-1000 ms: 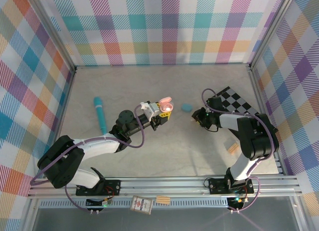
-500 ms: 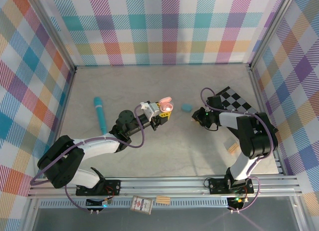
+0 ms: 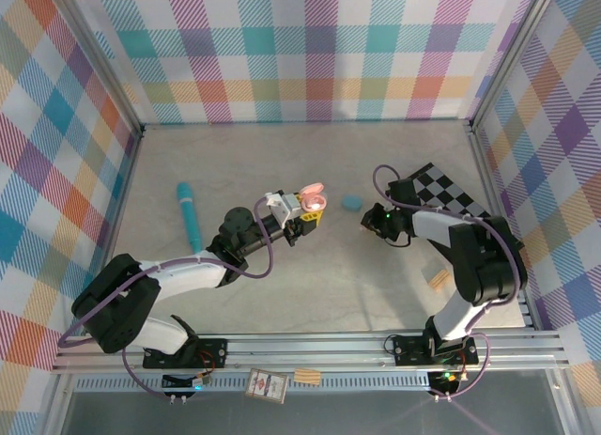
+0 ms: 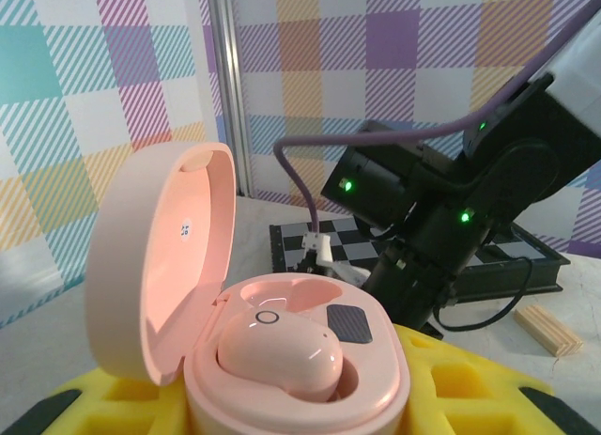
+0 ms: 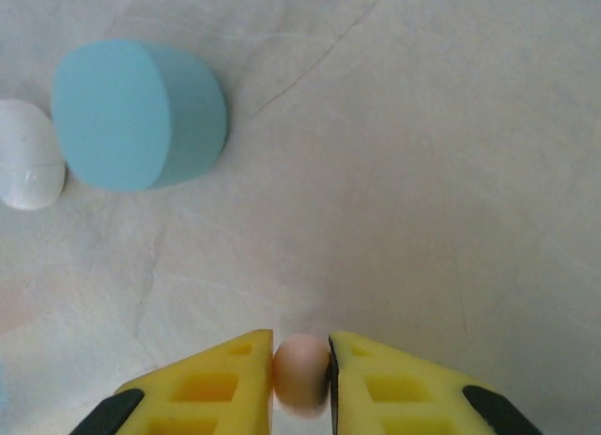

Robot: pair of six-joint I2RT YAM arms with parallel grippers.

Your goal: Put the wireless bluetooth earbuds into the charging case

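Observation:
My left gripper (image 3: 307, 209) is shut on an open pale pink charging case (image 4: 300, 360), held up off the table. Its lid (image 4: 160, 256) stands up on the left. One pink earbud (image 4: 279, 352) sits in the near socket; the far socket (image 4: 300, 289) is empty. My right gripper (image 5: 301, 379) is shut on a second pale pink earbud (image 5: 301, 371), low over the table and right of the case (image 3: 314, 198). A closed teal case (image 5: 139, 114) lies ahead of it, with a white case (image 5: 28, 167) beside that.
A long teal-blue cylinder (image 3: 188, 215) lies on the left of the table. A checkerboard plate (image 3: 447, 191) sits at the right wall, with a small wooden block (image 3: 438, 278) nearer the front. The teal case (image 3: 351, 202) lies between the two grippers.
The right gripper has crept slightly left and farther from me with the pink earbud. The left arm and the open case have stayed put.

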